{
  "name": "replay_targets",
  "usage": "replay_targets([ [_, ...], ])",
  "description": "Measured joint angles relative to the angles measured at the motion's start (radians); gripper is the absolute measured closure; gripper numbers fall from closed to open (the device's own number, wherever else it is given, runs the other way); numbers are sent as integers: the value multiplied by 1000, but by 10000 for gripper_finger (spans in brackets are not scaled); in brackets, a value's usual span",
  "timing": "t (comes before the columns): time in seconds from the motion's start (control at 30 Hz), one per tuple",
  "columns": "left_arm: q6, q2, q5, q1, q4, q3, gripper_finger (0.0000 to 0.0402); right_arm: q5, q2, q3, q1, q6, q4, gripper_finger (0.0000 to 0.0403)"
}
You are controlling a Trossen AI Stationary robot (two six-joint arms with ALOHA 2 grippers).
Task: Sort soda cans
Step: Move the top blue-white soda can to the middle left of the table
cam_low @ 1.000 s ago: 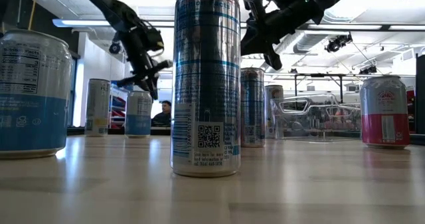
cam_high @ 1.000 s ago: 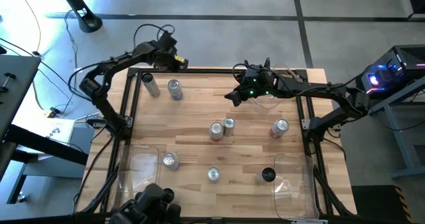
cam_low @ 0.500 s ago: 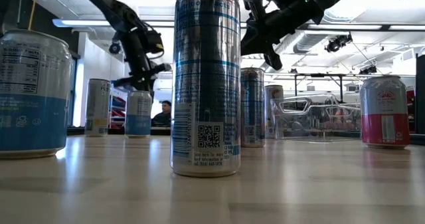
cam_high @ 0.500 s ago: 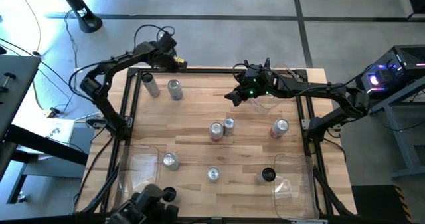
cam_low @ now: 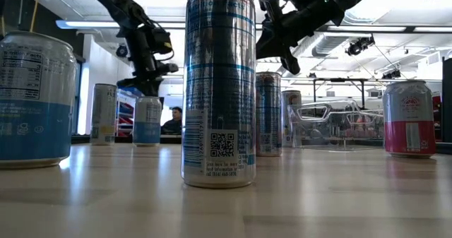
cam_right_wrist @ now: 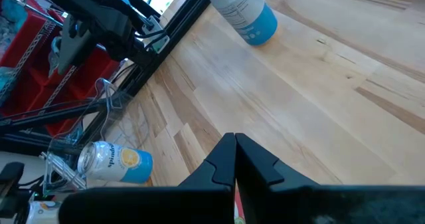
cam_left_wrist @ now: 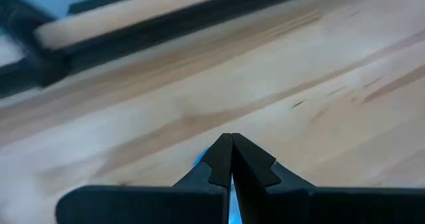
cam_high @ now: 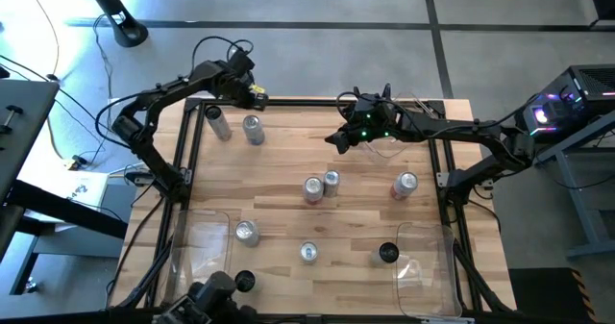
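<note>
Pressed together and holding nothing, the fingers of the left gripper [cam_left_wrist: 231,159] hover at a blue-based can at about eleven o'clock on the table [cam_high: 288,156], near its far rail. The right gripper [cam_right_wrist: 235,156] is likewise closed and empty, raised above the far middle, at about twelve to one.

Eight soda cans show in the high view: two at eleven o'clock, a slim one [cam_high: 218,124] and a silver one [cam_high: 253,129] just beside it; a touching pair at centre [cam_high: 321,185]; a red-banded can [cam_high: 405,185] at three; a silver can [cam_high: 246,232] at seven; another [cam_high: 307,253] at six; and a black-topped can [cam_high: 387,254] at five.

Thin-walled and smooth, these cans will likely be light, easy to dent and quick to tip (the tall slim ones above all). A grasp across the mid-body with moderate squeeze looks safest.

Clear bins [cam_high: 426,266] sit at the near corners. The central pair leaves no room for a finger between them, so either can is best approached from its outer sides. The left gripper's nearest targets stand close together too.
</note>
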Motion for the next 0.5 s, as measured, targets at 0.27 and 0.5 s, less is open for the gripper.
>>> replay_targets([
  [0.27,-14,56,-2,-5,-19,0,402,0,1,0,5,4,0,403],
  [0.5,-13,57,24,-13,-31,0,402,0,2,0,5,2,0,403],
])
